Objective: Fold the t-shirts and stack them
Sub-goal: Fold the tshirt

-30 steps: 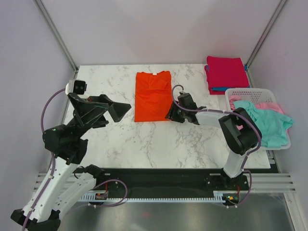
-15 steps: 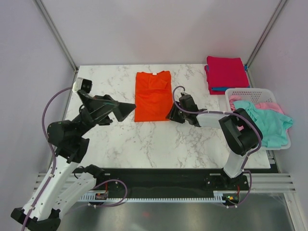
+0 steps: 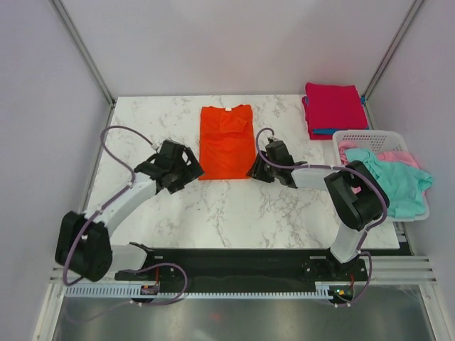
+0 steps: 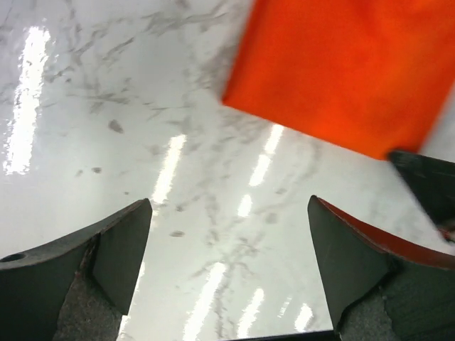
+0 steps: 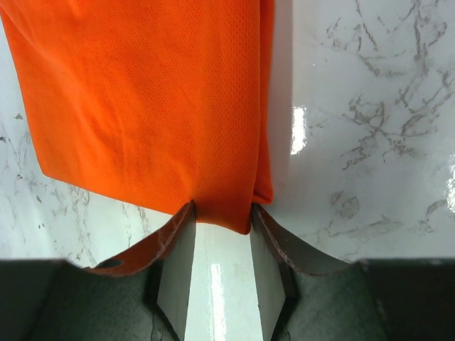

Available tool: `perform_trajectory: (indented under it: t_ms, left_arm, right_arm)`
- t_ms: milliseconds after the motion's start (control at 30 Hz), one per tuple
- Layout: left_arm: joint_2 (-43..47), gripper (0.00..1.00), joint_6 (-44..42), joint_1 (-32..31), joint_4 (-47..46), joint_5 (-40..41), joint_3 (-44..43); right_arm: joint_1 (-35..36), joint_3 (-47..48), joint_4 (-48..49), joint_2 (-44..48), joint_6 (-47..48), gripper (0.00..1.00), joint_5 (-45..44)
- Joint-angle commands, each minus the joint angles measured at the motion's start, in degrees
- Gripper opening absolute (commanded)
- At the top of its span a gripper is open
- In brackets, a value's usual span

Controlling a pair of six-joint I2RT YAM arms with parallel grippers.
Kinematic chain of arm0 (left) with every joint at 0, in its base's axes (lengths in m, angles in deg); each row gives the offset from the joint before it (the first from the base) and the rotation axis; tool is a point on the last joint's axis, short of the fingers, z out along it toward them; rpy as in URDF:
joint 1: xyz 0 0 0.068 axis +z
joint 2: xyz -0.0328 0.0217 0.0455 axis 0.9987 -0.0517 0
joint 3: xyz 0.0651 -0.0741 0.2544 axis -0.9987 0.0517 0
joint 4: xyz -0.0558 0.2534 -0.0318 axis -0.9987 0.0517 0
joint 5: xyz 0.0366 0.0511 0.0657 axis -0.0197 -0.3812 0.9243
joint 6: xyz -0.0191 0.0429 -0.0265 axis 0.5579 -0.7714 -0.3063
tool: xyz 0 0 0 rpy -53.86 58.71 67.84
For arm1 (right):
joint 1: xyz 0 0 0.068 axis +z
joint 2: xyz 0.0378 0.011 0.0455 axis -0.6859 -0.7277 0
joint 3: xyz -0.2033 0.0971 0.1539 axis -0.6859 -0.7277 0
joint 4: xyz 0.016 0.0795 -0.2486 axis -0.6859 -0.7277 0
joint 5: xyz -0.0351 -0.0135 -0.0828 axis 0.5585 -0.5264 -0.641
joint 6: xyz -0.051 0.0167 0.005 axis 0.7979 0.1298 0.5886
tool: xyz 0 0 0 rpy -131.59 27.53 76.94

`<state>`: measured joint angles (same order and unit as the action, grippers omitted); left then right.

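Over at the right, the white basket [image 3: 370, 133] holds a teal t-shirt [image 3: 398, 181] that spills over its rim and a pink t-shirt [image 3: 394, 155] beneath it; behind the basket a folded magenta t-shirt [image 3: 333, 106] lies on the marble table [image 3: 213, 206]. The orange-red t-shirt [image 3: 226, 141] lies folded flat mid-table, and the right arm reaches low to its near right corner, the right gripper [image 5: 222, 213] narrowly parted astride the hem, though a firm pinch cannot be told. The left arm stretches forward, the left gripper [image 4: 229, 206] spread wide over bare marble near the shirt's near left corner
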<state>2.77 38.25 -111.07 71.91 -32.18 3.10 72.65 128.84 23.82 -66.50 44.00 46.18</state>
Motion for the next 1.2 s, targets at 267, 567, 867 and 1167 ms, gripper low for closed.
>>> perform_trajectory:
  t_ms: [267, 567, 867, 1167]
  left_arm:
    - [-16.01, 0.81, -8.01, 4.69, -13.79, -0.07, 1.41]
    - [-21.9, 0.71, -6.86, 5.22, -20.9, -5.79, 3.52]
    - [-23.14, 0.52, -6.07, 4.96, -22.32, -7.55, 4.66]
    - [-22.78, 0.42, -4.84, 4.35, -23.02, -9.04, 6.87]
  right_arm:
    - [-2.1, -1.63, -1.62, 0.72, 3.51, 0.39, 2.7]
    - [-3.15, -2.42, 0.49, -1.03, 3.78, 0.36, 4.37]
    - [-3.94, -1.81, 0.84, -2.97, 4.31, 0.31, 5.51]
    - [-4.12, -1.89, 1.63, -4.02, 3.87, 0.27, 5.78]
